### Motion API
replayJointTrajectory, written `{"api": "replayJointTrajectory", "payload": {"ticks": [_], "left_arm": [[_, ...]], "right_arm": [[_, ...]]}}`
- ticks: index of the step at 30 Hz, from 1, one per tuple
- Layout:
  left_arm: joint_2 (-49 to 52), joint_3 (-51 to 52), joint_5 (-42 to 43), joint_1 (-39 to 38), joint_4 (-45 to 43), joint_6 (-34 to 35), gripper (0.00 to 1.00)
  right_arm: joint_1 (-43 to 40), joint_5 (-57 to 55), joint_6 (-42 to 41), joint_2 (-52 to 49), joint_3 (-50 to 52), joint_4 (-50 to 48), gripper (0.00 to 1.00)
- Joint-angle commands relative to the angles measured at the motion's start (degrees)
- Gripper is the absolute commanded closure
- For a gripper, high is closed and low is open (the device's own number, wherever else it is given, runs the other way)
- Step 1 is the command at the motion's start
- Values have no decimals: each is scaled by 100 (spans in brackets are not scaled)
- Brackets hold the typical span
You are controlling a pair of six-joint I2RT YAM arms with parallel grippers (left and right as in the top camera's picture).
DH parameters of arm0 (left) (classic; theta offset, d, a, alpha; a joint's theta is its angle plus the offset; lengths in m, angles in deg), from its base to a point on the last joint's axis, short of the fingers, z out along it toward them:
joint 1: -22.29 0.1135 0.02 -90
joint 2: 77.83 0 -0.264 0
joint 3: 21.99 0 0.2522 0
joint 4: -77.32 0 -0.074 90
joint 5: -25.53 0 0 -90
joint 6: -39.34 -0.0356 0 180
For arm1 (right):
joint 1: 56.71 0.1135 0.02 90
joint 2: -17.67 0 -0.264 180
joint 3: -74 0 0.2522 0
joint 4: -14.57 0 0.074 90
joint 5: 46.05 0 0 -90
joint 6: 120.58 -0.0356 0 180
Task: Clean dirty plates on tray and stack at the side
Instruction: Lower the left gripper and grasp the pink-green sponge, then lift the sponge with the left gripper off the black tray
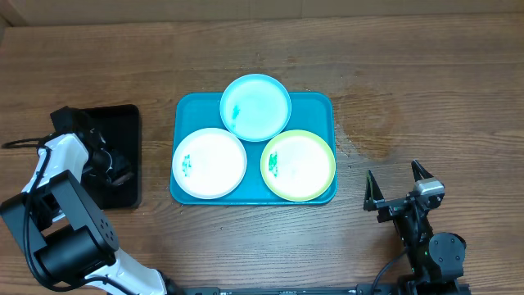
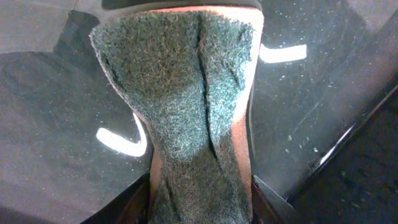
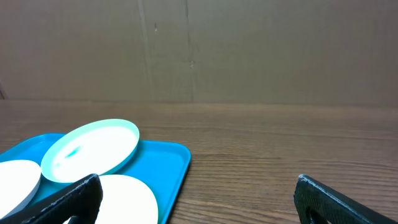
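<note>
The turquoise tray (image 1: 323, 105) lies mid-table with three plates on it. The light blue plate (image 1: 255, 106) is at the back, resting on the other two. The white plate (image 1: 209, 162) is front left and the yellow-green rimmed plate (image 1: 298, 165) is front right; each has small green smears. My left gripper (image 1: 115, 168) is part open around a green scouring sponge (image 2: 180, 93) with an orange backing, over the black tray. My right gripper (image 1: 393, 174) is open and empty, right of the tray. The right wrist view shows the tray (image 3: 168, 162) and the light blue plate (image 3: 90, 152).
A small black tray (image 1: 123, 123) sits at the left, under my left gripper; its glossy surface (image 2: 56, 124) fills the left wrist view. Bare wooden table (image 1: 426, 98) lies right of the turquoise tray. A cardboard wall (image 3: 249, 50) stands behind the table.
</note>
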State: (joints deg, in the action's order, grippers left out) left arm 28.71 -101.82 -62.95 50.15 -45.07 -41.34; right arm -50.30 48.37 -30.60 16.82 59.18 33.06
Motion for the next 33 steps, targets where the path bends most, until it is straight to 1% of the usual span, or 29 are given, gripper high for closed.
{"api": "replayJointTrajectory", "payload": {"ticks": [1, 2, 6, 7, 8, 10, 11, 12, 13, 21, 22, 23, 24, 25, 28, 33], "left_arm": [[98, 28, 44, 24, -24, 33, 38], [98, 37, 44, 24, -22, 31, 34], [101, 92, 44, 24, -15, 28, 36], [101, 114, 44, 24, -22, 28, 38], [101, 125, 42, 26, -20, 26, 43], [101, 136, 44, 26, -20, -59, 62], [101, 136, 44, 26, -20, -79, 75], [101, 136, 39, 26, -20, -79, 90], [101, 136, 39, 26, -20, -79, 96], [92, -46, 44, 26, 17, -74, 96], [92, -92, 37, 26, 31, -76, 80], [92, -140, -4, 31, 15, -76, 46], [92, -166, -52, 35, -46, -76, 20], [92, -170, -111, 35, -140, -76, 0], [98, -164, -212, 35, -540, -76, 0], [107, -160, -214, 35, -946, -79, 0]], "right_arm": [[-11, -52, -2, 61, 59, -28, 0], [-11, -52, -2, 61, 59, -28, 0], [-11, -52, -2, 61, 59, -28, 0], [-11, -52, -2, 61, 59, -28, 0], [-11, -52, -2, 61, 59, -28, 0], [-11, -52, -2, 61, 59, -28, 0], [-11, -52, -2, 61, 59, -28, 0], [-11, -52, -2, 61, 59, -28, 0], [-11, -52, -2, 61, 59, -28, 0], [-11, -52, -2, 61, 59, -28, 0], [-11, -52, -2, 61, 59, -28, 0], [-11, -52, -2, 61, 59, -28, 0], [-11, -52, -2, 61, 59, -28, 0], [-11, -52, -2, 61, 59, -28, 0], [-11, -52, -2, 61, 59, -28, 0], [-11, -52, -2, 61, 59, -28, 0]]}}
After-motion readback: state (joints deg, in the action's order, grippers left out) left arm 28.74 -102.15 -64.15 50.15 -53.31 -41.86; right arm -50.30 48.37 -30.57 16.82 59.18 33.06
